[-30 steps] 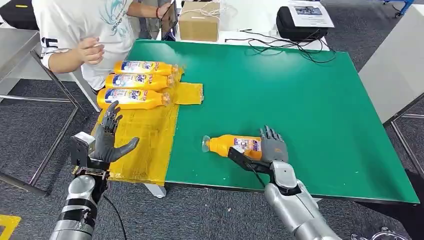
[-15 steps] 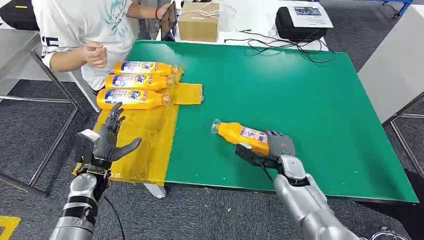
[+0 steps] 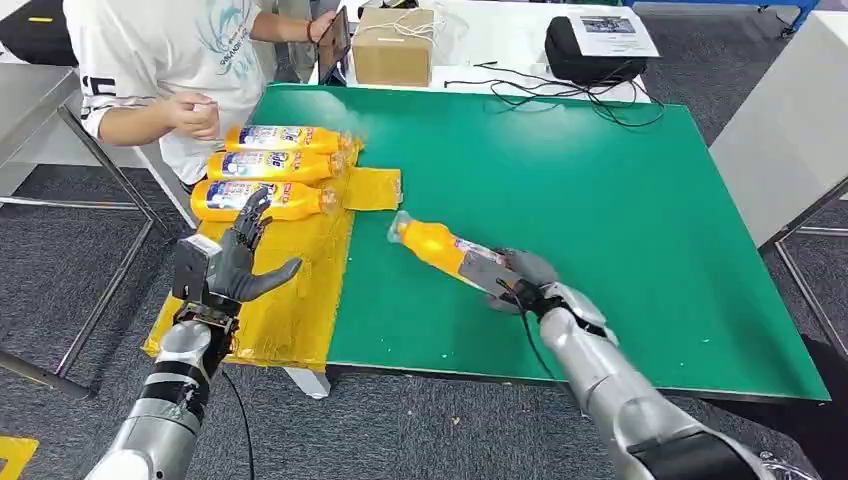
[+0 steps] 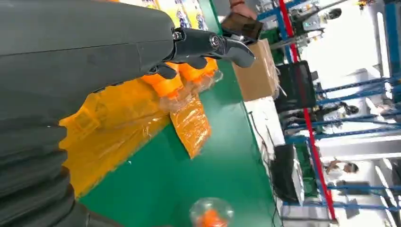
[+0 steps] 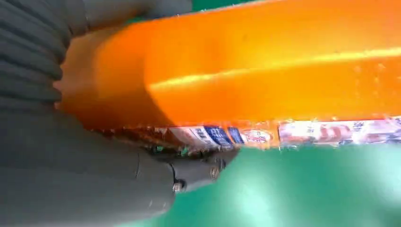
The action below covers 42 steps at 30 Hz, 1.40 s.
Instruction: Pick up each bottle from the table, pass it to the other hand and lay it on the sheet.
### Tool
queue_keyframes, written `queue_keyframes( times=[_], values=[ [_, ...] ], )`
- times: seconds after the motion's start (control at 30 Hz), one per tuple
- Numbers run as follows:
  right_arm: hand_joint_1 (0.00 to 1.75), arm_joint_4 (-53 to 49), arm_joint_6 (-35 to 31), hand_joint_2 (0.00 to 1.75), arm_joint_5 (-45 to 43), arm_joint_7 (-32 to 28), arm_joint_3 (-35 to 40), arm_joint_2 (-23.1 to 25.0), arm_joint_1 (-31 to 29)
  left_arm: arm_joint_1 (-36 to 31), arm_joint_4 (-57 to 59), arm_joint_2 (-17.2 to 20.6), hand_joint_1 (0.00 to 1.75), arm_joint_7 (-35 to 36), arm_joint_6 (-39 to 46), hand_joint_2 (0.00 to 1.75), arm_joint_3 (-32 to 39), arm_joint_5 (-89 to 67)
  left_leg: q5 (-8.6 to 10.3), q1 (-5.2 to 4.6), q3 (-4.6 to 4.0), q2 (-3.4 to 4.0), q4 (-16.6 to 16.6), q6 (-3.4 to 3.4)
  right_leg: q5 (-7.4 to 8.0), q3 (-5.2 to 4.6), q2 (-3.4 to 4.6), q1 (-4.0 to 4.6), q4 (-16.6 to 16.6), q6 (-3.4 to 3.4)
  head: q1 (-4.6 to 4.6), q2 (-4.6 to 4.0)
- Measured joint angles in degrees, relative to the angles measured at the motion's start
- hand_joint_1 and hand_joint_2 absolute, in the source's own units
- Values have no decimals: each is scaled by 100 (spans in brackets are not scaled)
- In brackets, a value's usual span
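An orange bottle (image 3: 445,251) is gripped at its base by the right hand (image 3: 525,281), near the table's (image 3: 620,200) front edge. The left hand (image 3: 238,262) is spread wide, holding nothing, over the yellow sheet (image 3: 290,290).

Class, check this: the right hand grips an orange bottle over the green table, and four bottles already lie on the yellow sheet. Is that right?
Not quite. The head view shows three bottles on the yellow sheet, not four. The right hand does grip an orange bottle over the green table.

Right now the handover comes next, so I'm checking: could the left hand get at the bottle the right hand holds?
Probably yes. The left hand hovers open over the yellow sheet, and nothing stands between it and the bottle gripped by the right hand.
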Motion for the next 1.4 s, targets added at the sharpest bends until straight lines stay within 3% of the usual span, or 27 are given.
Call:
queue_keyframes(
  times=[0.17, 0.5, 0.9, 1.4],
  values=[
    [175, -459, -1233, 175, -358, -271, -148, 513, 334, -172, 150, -135, 0, 273, 351, 175, -201, -172, 1, 0, -37, -4, 0, -1, -2, -33, -1, 0, 3, 0, 0, 0],
    [175, -1104, -1758, 175, -720, -736, -179, 943, 570, -500, 454, -393, 0, 513, 72, 175, -415, 207, -1, -9, -59, -20, 2, 2, -2, -50, -7, -9, 0, 2, 0, 0],
    [175, -1172, -1859, 175, -640, -1112, 354, 1315, 479, -853, 743, -756, 0, 1029, -1012, 175, -859, 1652, -1, -8, -61, -26, 1, 2, -3, -51, -7, -8, 1, 2, 2, 0],
    [175, -844, -1523, 175, -448, -1224, 1001, 1460, 438, -845, 752, -787, 0, 1064, -1174, 175, -1261, 2216, -1, -8, -66, -27, 1, 2, -3, -53, -9, -8, 1, 2, 0, 0]
  ],
)
